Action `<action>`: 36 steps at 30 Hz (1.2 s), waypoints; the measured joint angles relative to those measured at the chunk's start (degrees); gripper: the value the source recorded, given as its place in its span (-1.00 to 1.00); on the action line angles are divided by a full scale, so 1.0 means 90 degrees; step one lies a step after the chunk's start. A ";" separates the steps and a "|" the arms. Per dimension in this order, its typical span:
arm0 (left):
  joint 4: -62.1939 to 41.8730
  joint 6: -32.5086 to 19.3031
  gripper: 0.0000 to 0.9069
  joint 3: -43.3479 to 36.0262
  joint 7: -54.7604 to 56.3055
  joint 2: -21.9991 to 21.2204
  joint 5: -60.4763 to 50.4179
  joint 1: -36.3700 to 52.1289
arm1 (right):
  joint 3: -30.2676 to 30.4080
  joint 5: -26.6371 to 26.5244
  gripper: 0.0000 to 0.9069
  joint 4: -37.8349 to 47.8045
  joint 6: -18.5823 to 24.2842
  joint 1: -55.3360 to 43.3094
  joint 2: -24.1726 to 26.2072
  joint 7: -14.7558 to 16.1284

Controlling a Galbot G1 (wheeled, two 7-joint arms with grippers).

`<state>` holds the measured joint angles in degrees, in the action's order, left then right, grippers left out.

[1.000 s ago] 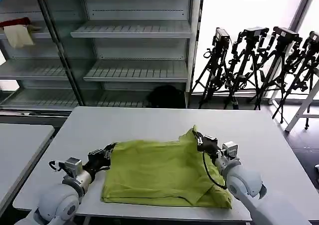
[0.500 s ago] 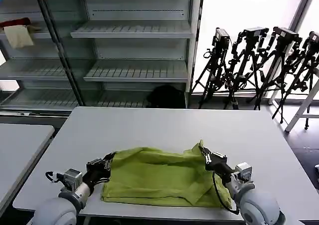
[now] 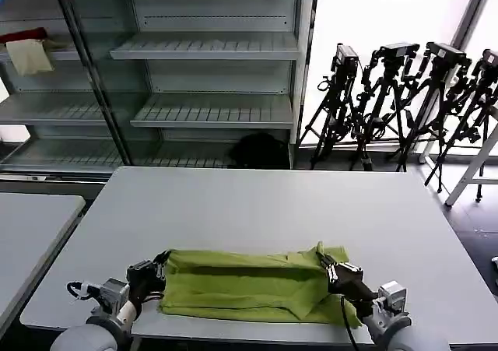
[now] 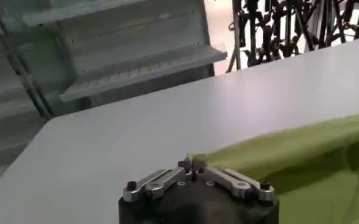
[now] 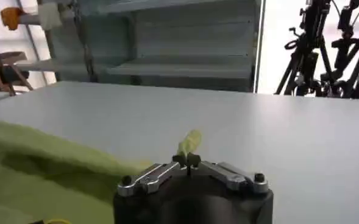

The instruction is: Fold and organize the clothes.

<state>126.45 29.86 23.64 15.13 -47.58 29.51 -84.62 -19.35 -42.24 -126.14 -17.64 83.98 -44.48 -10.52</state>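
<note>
Halfway there: the T-shirt [image 3: 249, 282] lies doubled into a long band at the table's [image 3: 257, 203] near edge, left gripper [image 3: 158, 269] and right gripper [image 3: 333, 272] each pinched tight on a corner, more folds to come.

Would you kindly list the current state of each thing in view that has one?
T-shirt: folded into a narrow band near the table's front edge, both far corners gripped.
Left pincer: shut on the T-shirt's corner.
Right pincer: shut on the T-shirt's corner.
Shelving unit: shelves mostly bare.
</note>
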 measured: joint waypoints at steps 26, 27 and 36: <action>0.0087 -0.0053 -1.00 -0.0144 -0.0062 -0.0152 -0.0605 -0.0536 | 0.0003 0.0159 -1.00 0.0193 0.0193 0.0347 -0.0232 -0.0402; 0.0085 -0.0054 -0.98 -0.0157 -0.0062 -0.0157 -0.0632 -0.0548 | 0.0029 0.0160 -1.00 0.0213 0.0209 0.0345 -0.0265 -0.0474; 0.0072 -0.0042 1.00 -0.0224 -0.0051 -0.0171 -0.0874 -0.0630 | 0.0277 0.0226 1.00 0.0307 0.0305 0.0282 -0.0577 -0.1233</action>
<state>127.10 29.49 21.62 14.67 -49.12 21.64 -90.30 -16.86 -40.20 -123.38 -14.89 86.52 -49.68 -21.62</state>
